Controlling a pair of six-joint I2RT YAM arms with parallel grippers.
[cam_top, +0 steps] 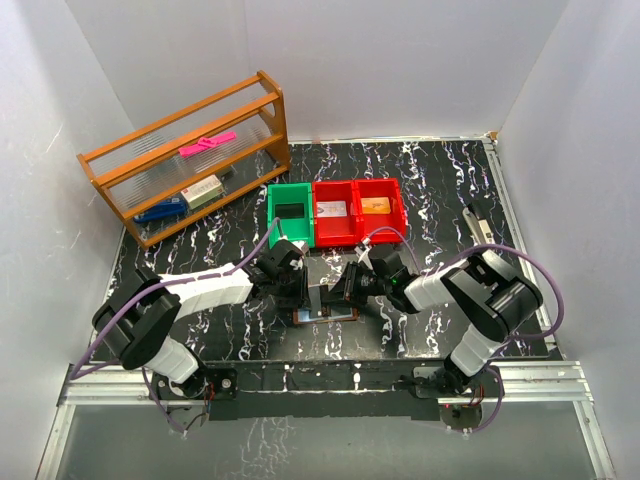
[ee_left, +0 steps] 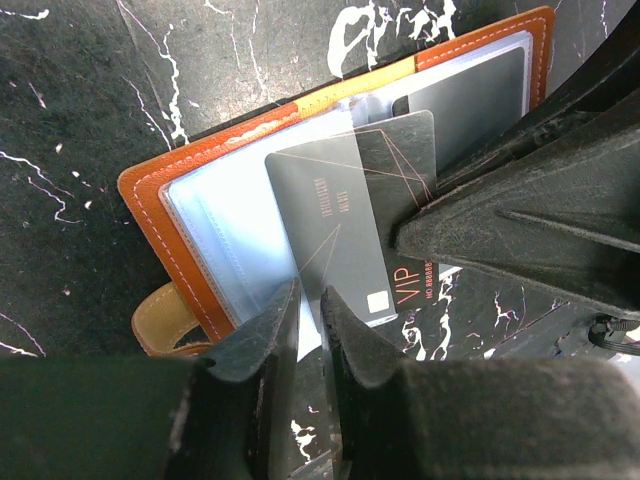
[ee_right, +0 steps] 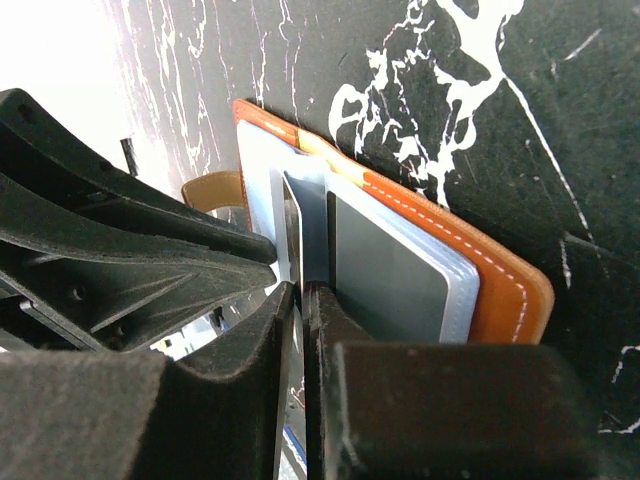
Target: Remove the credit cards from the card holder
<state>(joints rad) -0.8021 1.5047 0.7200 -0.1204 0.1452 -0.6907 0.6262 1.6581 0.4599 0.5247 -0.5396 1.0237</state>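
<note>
- On the black marbled counter (cam_top: 450,180), near and central between the arms, lies the open brown leather card holder (ee_left: 225,215), pale blue inside up.
- Left hand (ee_left: 310,300): fingers almost together, apparently pinching the holder's clear sleeve edge.
- Right hand (ee_right: 300,292): clamped on a thin silver-grey plastic card (ee_left: 330,230), partly out of its pocket.
- Step: extracting this card. Next calls for a straight pull with the holder pinned; a dark card (ee_left: 470,100) sits pocketed beyond.

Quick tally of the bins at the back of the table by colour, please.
Green bin: 1
Red bins: 2
Total: 3
</note>
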